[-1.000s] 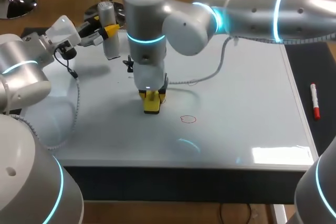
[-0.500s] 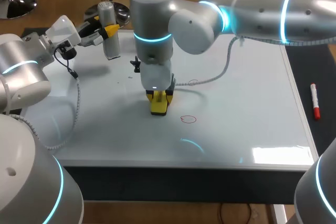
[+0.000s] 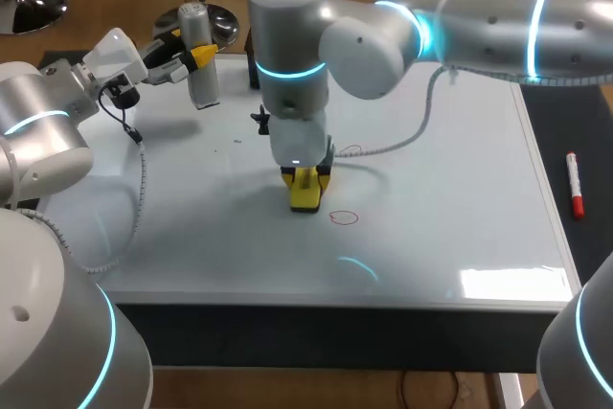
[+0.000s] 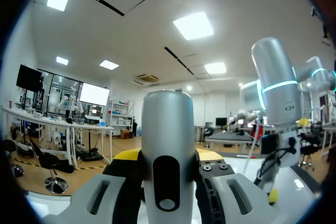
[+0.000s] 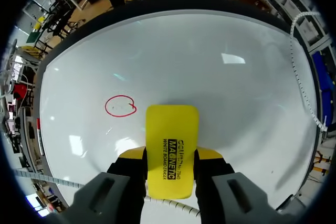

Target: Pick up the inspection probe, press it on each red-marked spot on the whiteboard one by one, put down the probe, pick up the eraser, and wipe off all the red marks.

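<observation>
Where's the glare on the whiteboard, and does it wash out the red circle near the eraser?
Head view: a white glare strip sits at the whiteboard's near right corner, a cyan ring reflection lies closer to the red circle; neither covers it. Right wrist view: small lamp reflections, one beside the eraser, all clear of the circle.
</observation>
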Action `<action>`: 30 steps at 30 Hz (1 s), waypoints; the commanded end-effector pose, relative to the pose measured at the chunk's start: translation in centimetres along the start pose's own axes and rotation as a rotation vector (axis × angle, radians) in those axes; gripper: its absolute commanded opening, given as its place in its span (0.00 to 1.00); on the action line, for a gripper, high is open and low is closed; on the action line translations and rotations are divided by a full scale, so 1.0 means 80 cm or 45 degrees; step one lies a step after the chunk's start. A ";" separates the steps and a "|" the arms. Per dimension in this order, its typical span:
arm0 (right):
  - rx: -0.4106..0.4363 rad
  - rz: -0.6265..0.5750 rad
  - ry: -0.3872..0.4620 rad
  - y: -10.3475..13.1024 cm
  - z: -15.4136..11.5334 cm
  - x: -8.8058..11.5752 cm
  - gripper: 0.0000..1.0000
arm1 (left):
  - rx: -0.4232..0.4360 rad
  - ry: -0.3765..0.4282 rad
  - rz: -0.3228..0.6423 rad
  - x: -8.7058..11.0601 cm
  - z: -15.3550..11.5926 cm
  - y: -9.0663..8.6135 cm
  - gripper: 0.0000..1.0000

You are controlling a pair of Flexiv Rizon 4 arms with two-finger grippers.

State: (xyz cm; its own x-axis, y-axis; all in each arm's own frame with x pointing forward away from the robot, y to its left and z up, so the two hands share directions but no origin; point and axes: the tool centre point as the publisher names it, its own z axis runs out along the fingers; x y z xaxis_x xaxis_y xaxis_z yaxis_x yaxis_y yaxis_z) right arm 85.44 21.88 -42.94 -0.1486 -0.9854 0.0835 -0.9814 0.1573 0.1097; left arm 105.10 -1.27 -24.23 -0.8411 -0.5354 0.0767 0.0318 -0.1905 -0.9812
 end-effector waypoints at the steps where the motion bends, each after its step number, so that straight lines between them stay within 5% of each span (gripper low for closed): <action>1: 0.028 -0.014 -0.005 -0.003 -0.018 0.007 0.00 | 0.001 0.001 -0.001 -0.001 0.000 -0.001 0.00; 18: 0.115 -0.083 -0.020 -0.049 -0.078 -0.004 0.00 | 0.001 0.001 -0.001 -0.001 0.000 -0.001 0.00; 30: 0.093 -0.066 -0.092 -0.036 -0.048 -0.043 0.00 | 0.001 0.001 -0.001 -0.001 0.000 -0.001 0.00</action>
State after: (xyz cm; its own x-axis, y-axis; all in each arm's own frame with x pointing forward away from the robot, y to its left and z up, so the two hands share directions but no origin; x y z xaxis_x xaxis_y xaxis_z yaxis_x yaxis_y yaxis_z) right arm 89.40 24.19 -38.46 -0.0991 -0.9950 0.0095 -0.9944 0.0994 0.0369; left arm 105.10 -1.28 -24.23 -0.8411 -0.5354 0.0767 0.0318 -0.1905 -0.9812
